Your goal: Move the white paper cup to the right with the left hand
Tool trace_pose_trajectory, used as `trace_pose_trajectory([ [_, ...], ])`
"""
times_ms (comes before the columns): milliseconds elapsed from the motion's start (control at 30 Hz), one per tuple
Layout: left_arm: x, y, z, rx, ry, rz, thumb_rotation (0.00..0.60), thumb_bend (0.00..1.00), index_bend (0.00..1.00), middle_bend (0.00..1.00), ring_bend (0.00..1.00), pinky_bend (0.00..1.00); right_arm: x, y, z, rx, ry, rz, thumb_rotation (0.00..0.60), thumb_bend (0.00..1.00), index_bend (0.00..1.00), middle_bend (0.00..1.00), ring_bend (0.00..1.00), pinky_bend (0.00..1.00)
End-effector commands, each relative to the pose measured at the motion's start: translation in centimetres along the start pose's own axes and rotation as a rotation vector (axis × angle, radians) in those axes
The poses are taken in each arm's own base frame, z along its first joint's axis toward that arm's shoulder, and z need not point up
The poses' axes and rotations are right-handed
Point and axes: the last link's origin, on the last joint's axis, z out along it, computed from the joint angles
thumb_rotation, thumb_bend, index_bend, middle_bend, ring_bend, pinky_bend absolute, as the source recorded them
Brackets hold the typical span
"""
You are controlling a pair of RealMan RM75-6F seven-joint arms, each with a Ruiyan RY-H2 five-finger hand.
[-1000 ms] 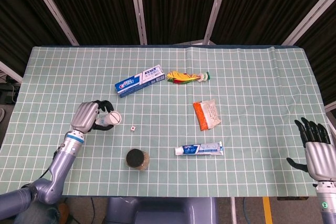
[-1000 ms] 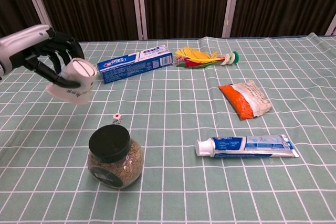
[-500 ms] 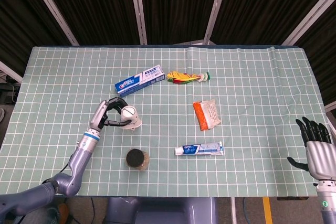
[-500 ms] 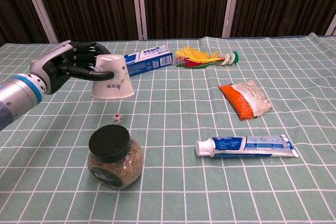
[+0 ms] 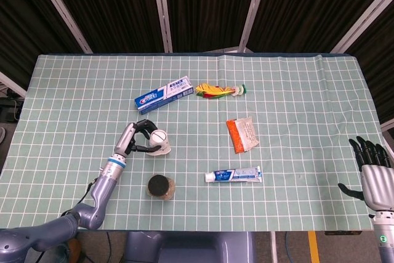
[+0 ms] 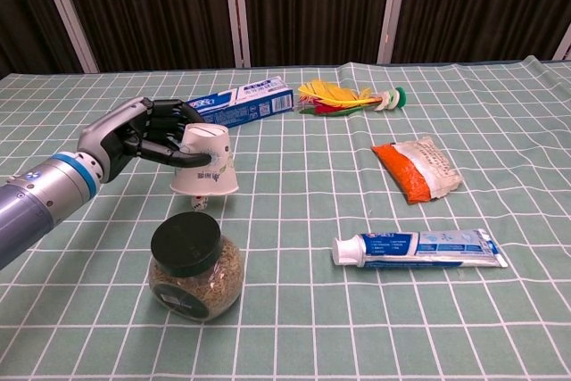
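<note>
The white paper cup (image 5: 158,142) (image 6: 206,162) is upside down, its closed bottom up, and my left hand (image 5: 136,137) (image 6: 147,136) grips it from the left side. It hangs just above the checked cloth, over the small white die (image 6: 200,204). My right hand (image 5: 372,173) shows only in the head view, at the table's near right edge, fingers spread and holding nothing.
A black-lidded jar (image 5: 160,186) (image 6: 190,263) stands just in front of the cup. A blue toothpaste box (image 5: 163,93) (image 6: 236,103) lies behind it. To the right lie a toothpaste tube (image 5: 234,175) (image 6: 416,247), an orange snack packet (image 5: 241,133) (image 6: 416,168) and a coloured bundle (image 5: 220,90) (image 6: 346,95).
My left hand has carried the cup to the right and lower, and the cup has turned from tilted to bottom-up, now over the die. The right hand is nearly unmoved.
</note>
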Motion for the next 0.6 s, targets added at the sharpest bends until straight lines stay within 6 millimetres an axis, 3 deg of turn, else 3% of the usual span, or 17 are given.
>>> trace_pose_trajectory([
  [33, -0.2, -0.2, 0.1, 0.008, -0.002, -0.004, 0.600, 0.00, 0.48, 0.47, 0.44, 0.49, 0.0, 0.0, 0.0, 0.000, -0.002, 0.001, 0.600, 0.00, 0.01, 0.00, 0.00, 0.00],
  [200, -0.4, -0.3, 0.1, 0.009, -0.007, -0.002, 0.600, 0.00, 0.46, 0.44, 0.40, 0.44, -0.1, 0.1, 0.1, 0.000, -0.005, 0.002, 0.600, 0.00, 0.01, 0.00, 0.00, 0.00],
  [367, -0.5, -0.6, -0.3, 0.014, -0.066, 0.015, 0.600, 0.00, 0.19, 0.08, 0.02, 0.07, -0.1, 0.0, 0.1, 0.002, -0.002, 0.000, 0.600, 0.00, 0.01, 0.00, 0.00, 0.00],
  [467, -0.3, -0.7, -0.7, 0.001, -0.072, 0.037, 0.600, 0.00, 0.09, 0.00, 0.00, 0.00, -0.2, 0.0, 0.1, 0.002, -0.003, -0.003, 0.600, 0.00, 0.01, 0.00, 0.00, 0.00],
  [600, 0.3, -0.3, -1.2, -0.024, -0.058, 0.029, 0.600, 0.00, 0.05, 0.00, 0.00, 0.00, -0.2, -0.1, 0.1, 0.006, -0.004, -0.005, 0.600, 0.00, 0.01, 0.00, 0.00, 0.00],
])
